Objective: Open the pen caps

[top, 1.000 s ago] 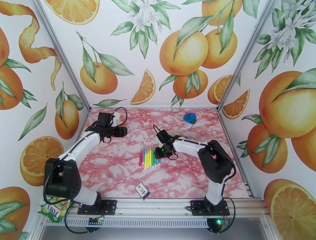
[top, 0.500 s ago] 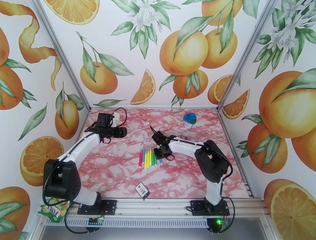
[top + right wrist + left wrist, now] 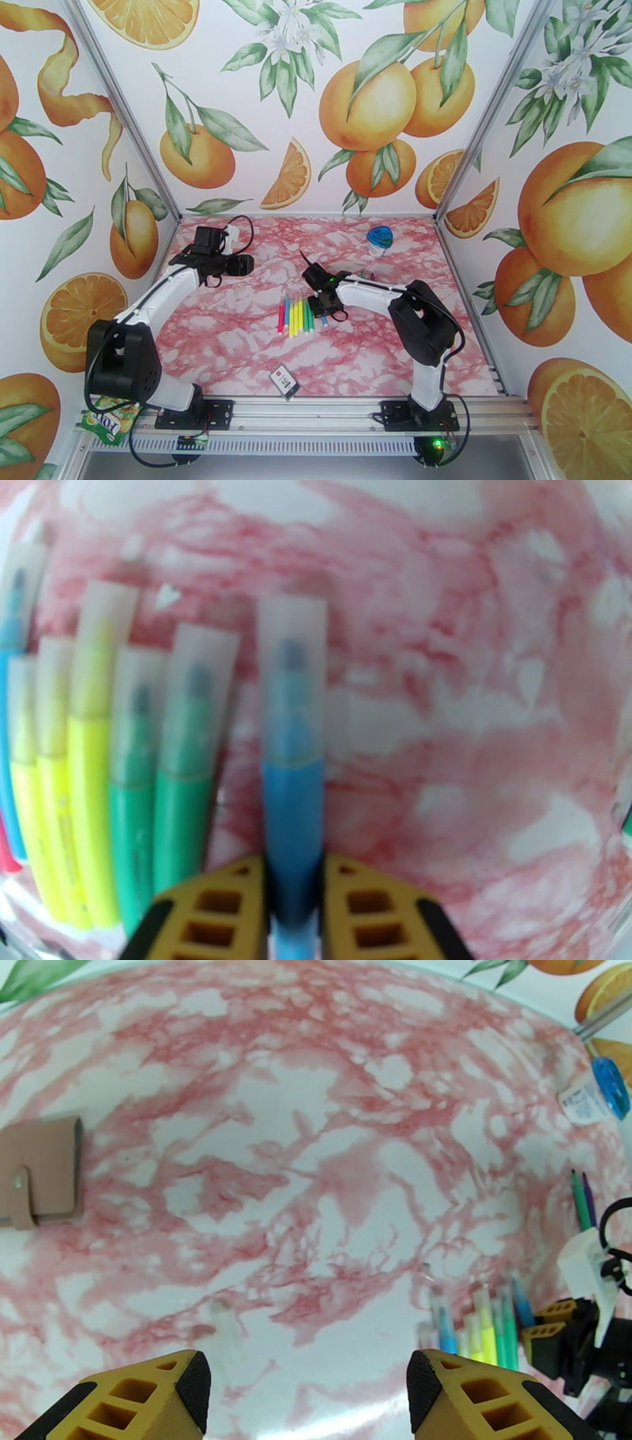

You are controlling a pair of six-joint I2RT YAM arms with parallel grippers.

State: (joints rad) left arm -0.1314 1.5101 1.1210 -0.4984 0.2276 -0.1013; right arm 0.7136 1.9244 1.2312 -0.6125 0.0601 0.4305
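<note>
Right gripper (image 3: 294, 898) was clamped on blue pen (image 3: 292, 811) barrel, its frosted cap (image 3: 291, 677) on. Blue pen lay just right of the pen row (image 3: 118, 780). Left gripper (image 3: 308, 1402) hung open and empty, well left of the row. Step: securing pen. Next move likely needs left gripper pinching cap and pulling straight along the barrel.

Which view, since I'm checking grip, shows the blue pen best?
Right wrist: blue pen close up between the right gripper's fingers, cap on. Top external shows a tiny blue end; left wrist, a small distant pen.
</note>
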